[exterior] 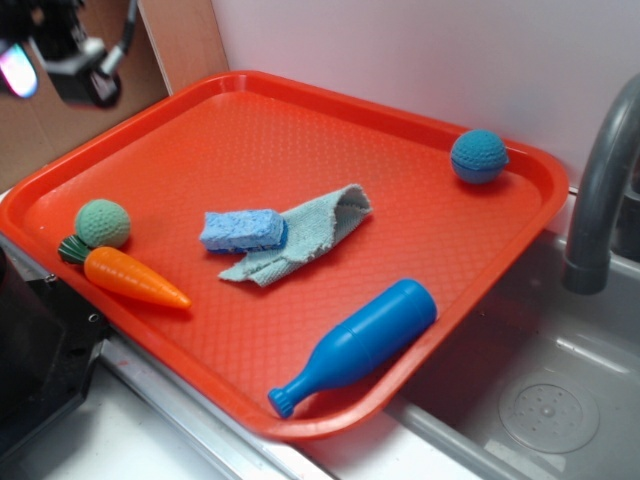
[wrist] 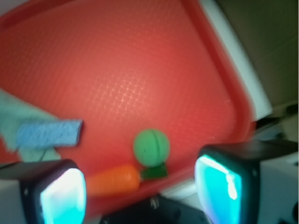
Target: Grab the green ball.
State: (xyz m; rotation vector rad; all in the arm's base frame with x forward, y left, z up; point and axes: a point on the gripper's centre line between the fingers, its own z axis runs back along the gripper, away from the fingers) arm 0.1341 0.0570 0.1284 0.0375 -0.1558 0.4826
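The green ball (exterior: 103, 222) is a small pale mint-green crocheted ball at the left end of the red tray (exterior: 300, 110), touching the leafy end of a toy carrot (exterior: 135, 277). In the wrist view the green ball (wrist: 151, 147) lies far below, between the two fingers. My gripper (exterior: 55, 60) hangs high above the tray's far-left corner, only partly in frame in the exterior view. From the wrist camera the gripper (wrist: 140, 191) is open, its fingers (wrist: 63, 196) wide apart with nothing between them.
A blue sponge (exterior: 243, 230) lies on a pale teal cloth (exterior: 305, 235) mid-tray. A darker teal-blue ball (exterior: 478, 156) sits at the far right corner, a blue toy bottle (exterior: 360, 342) near the front rim. A grey faucet (exterior: 600, 190) and sink (exterior: 550, 400) lie right.
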